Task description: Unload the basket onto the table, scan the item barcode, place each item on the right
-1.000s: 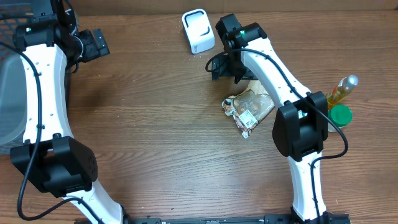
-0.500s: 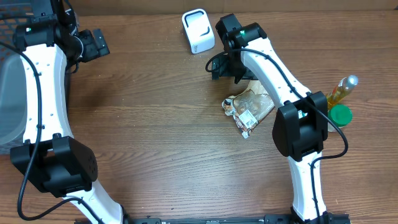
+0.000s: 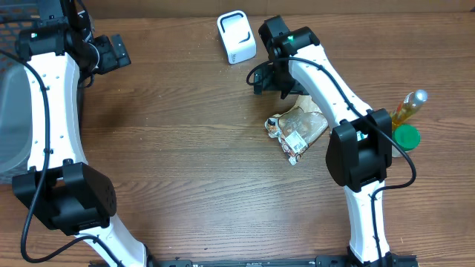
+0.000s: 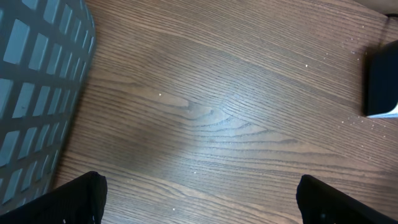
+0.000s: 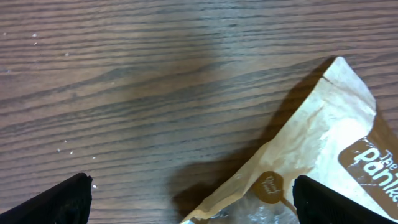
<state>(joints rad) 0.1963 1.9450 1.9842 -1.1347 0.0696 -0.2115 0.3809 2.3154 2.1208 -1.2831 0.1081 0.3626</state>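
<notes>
Top centre of the frame, the scanner sits on the table. Down and to the right of it lies the bag, right of centre. The right gripper hangs between those two. Over at the right edge, the bottle is just above the lid. The basket fills the left edge.

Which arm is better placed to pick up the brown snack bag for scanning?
Right. The open right fingers hover next to the snack bag, its corner in their wrist view; the left fingers are far off beside the basket.
</notes>
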